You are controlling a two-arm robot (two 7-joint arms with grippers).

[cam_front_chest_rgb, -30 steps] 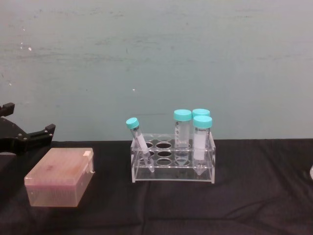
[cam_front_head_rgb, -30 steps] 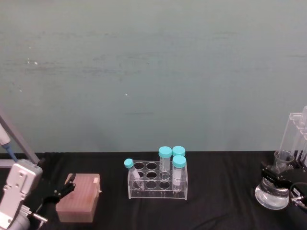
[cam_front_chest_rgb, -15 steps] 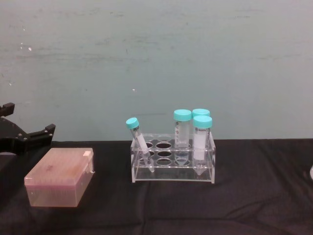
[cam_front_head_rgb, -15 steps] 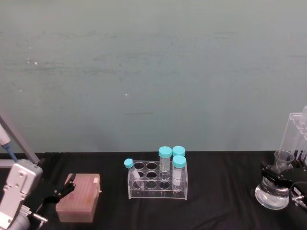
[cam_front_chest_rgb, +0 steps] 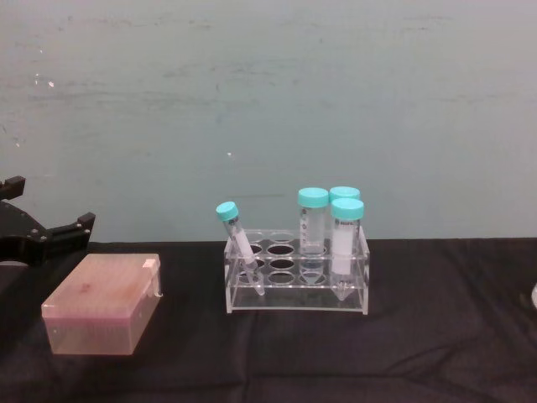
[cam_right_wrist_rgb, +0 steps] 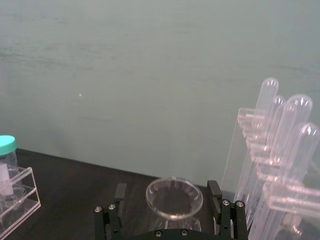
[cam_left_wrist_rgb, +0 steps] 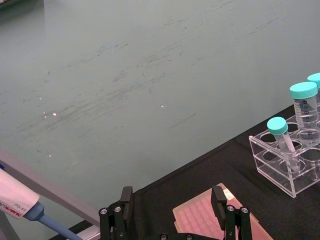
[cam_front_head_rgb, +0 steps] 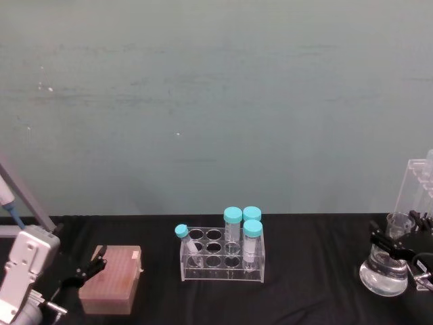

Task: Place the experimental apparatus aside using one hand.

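At the table's far right stand the conical flask (cam_front_head_rgb: 383, 276) with clear liquid and the tall acrylic stand (cam_front_head_rgb: 419, 184) with its round-topped tubes (cam_right_wrist_rgb: 280, 145). My right gripper (cam_front_head_rgb: 394, 230) is open at the height of the flask's neck. One finger (cam_front_head_rgb: 383, 244) crosses in front of the neck. In the right wrist view a round glass rim (cam_right_wrist_rgb: 174, 197) sits between the spread fingers (cam_right_wrist_rgb: 214, 193) with a gap on each side. My left gripper (cam_front_head_rgb: 90, 265) hangs open at the far left.
A clear tube rack (cam_front_head_rgb: 222, 263) with teal-capped tubes (cam_front_head_rgb: 233, 217) stands mid-table. A pink tip box (cam_front_head_rgb: 111, 279) lies left, right beside the left gripper (cam_front_chest_rgb: 49, 235). A pipette (cam_left_wrist_rgb: 22, 206) leans at the far left. Black cloth lies bare between rack and flask.
My right gripper is still at the flask's neck, about where it was before. The flask and stand stay where they were. The left arm has not moved.
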